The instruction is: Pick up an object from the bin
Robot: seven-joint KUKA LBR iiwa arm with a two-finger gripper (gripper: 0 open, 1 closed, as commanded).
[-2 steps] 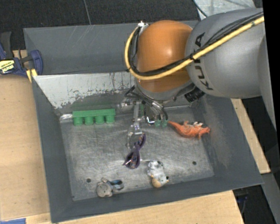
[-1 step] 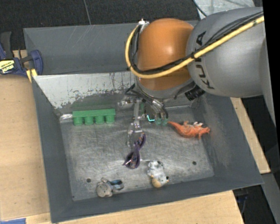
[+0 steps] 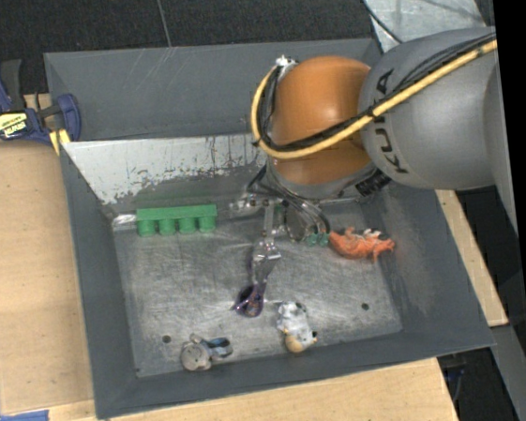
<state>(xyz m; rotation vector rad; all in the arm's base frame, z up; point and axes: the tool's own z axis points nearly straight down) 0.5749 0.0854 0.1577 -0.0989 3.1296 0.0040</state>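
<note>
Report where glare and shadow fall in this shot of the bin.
Camera view: strong glare whitens the bin's back wall. A soft highlight sits on the orange cover. The scuffed floor gleams in patches, while the left wall stays dark. The floor under the arm looks shaded, up to the orange toy.

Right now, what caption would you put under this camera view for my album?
Robot tool low over a small purple thing in the grey bin.

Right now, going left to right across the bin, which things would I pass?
Green ridged block → small purple thing → white-and-yellow toy figure → orange toy creature.
</note>
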